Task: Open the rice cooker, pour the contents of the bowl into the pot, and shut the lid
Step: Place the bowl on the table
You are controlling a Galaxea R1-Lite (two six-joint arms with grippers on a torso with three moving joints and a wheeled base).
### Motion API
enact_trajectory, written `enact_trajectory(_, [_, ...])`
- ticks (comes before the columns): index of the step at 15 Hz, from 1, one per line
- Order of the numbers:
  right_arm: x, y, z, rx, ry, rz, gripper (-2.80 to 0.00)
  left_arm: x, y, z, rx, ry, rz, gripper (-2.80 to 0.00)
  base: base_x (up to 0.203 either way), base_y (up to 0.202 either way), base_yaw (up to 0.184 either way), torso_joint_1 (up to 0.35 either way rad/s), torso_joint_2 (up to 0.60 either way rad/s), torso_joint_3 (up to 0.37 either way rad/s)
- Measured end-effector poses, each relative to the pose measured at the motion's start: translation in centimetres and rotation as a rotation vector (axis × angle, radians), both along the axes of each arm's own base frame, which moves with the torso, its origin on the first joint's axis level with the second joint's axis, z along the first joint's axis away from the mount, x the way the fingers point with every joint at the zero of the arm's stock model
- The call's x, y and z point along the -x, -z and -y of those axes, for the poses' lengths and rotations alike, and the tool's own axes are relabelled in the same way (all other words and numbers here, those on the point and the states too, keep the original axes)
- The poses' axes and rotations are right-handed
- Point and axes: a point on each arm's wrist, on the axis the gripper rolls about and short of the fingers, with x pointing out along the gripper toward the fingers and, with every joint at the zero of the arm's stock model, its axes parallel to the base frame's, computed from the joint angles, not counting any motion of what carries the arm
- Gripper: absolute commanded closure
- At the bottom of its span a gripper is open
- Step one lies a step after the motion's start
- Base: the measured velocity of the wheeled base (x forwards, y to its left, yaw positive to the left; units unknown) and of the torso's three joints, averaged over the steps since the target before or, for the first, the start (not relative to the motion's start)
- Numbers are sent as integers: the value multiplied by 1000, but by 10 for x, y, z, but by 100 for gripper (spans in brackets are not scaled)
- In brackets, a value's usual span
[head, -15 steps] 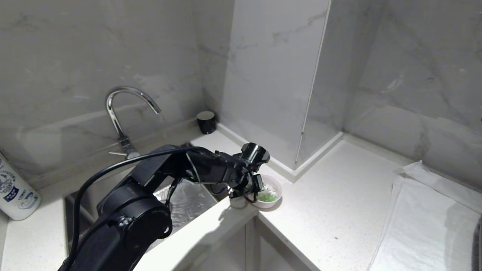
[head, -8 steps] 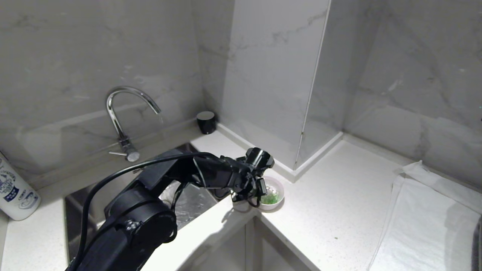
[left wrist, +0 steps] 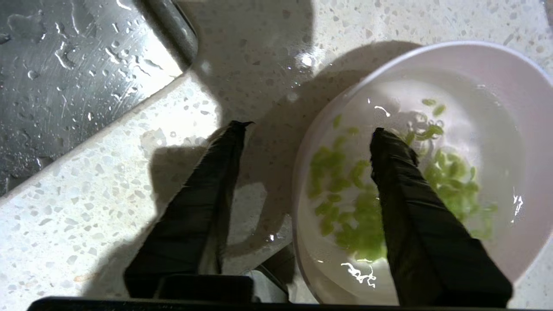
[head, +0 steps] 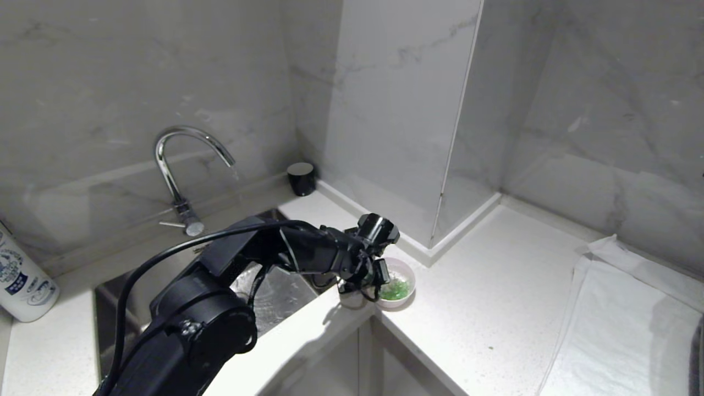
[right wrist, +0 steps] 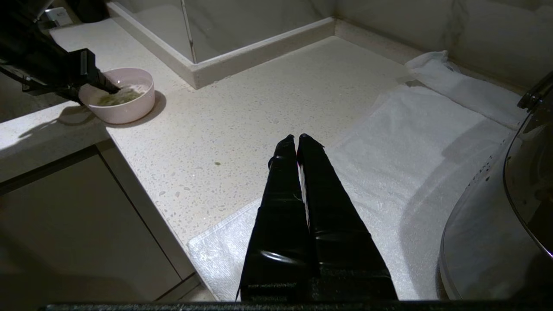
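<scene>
The small pale pink bowl (head: pixel 408 274) stands on the white counter at the corner beside the sink. Its contents (left wrist: pixel 341 185), tiny bright green bits, lie in some water inside it. My left gripper (left wrist: pixel 311 128) is open and straddles the bowl's near rim: one finger hangs over the counter, the other over the green bits. My right gripper (right wrist: pixel 296 139) is shut and empty, above the counter where the towel begins. A rounded grey and dark body (right wrist: pixel 497 242) at the edge of the right wrist view looks like the rice cooker. Its lid and pot cannot be made out.
A wet steel sink (head: pixel 275 300) with a curved faucet (head: pixel 176 165) lies left of the bowl. A white bottle (head: pixel 22 286) stands at the far left and a black cup (head: pixel 301 179) in the back corner. A white towel (head: pixel 621 319) covers the counter on the right.
My left arm and the bowl edged slightly right, then the bowl stopped. The bowl now rests on the counter with the left fingers apart round its rim. The right arm has kept still.
</scene>
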Motion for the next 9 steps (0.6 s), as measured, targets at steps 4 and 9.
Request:
enact_trajectory(4, [0,0,0,0,0,0,0,1,-7,0,9,-1,9,-280,0,0,0,0,0,0])
enact_trajectory(9, [0,0,0,0,0,0,0,6,-29,-12,1,-47,-25,-280,0,0,0,0,0,0])
